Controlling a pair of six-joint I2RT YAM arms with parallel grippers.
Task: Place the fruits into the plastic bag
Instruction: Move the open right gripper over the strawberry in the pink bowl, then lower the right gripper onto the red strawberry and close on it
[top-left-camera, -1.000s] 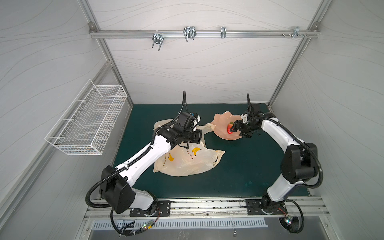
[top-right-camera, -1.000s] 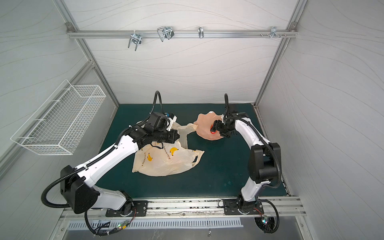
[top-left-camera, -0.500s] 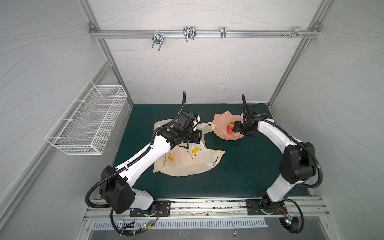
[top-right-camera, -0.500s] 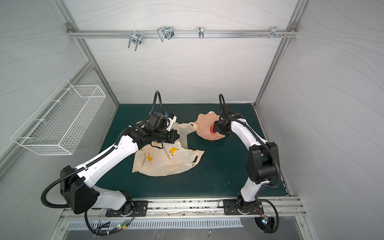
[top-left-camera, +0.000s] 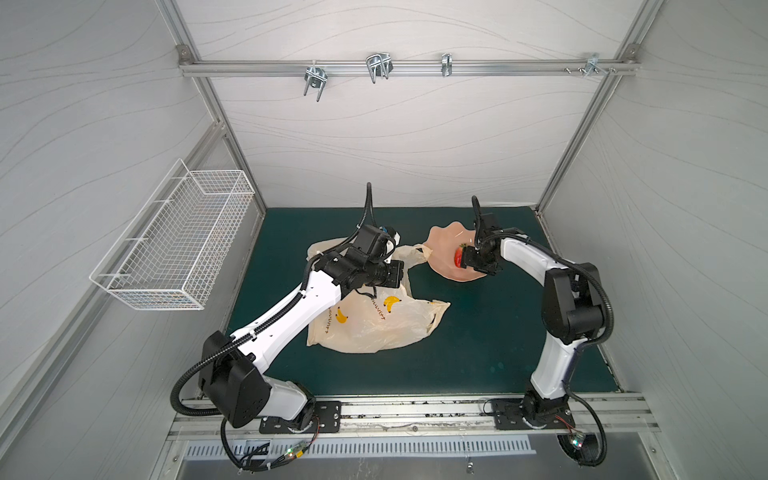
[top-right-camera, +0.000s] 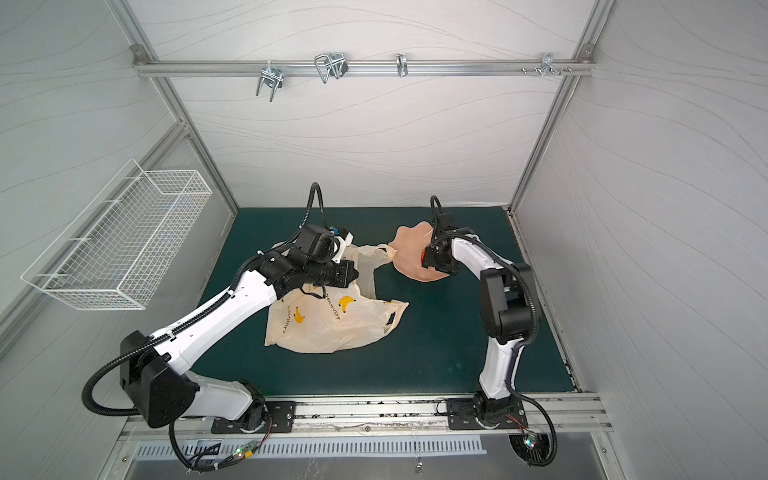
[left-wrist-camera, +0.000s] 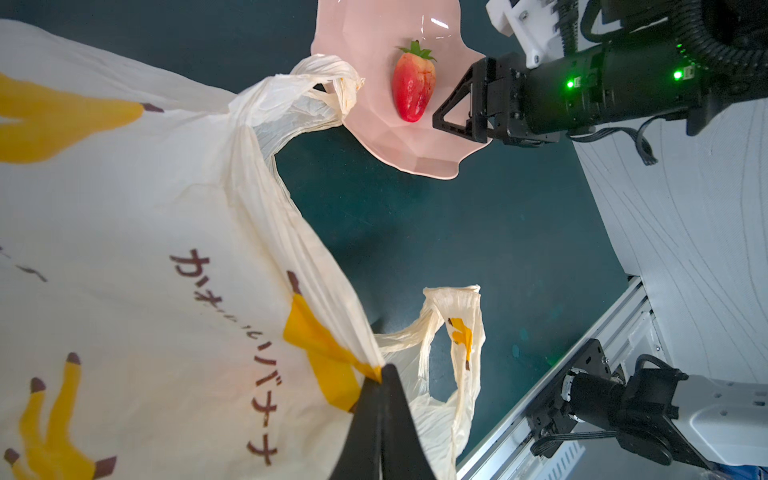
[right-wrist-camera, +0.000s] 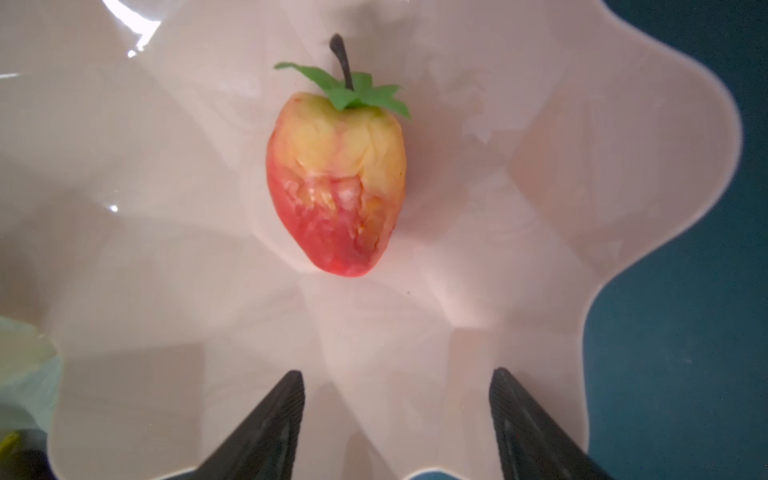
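The cream plastic bag, printed with yellow bananas, lies crumpled on the green mat. My left gripper is shut on the bag's upper edge and holds it lifted. One bag handle rests on the rim of the pink dish. A single red strawberry with a green cap lies in the dish. My right gripper hovers open over the dish, the strawberry just ahead of its fingertips and untouched. No other fruits show.
A white wire basket hangs on the left wall. The pink dish sits at the back of the mat, close to the bag's handle. A metal rail runs along the front edge, carrying both arm bases.
The right wrist has shifted a little over the dish. The strawberry, the bag and the left arm have stayed where they were.
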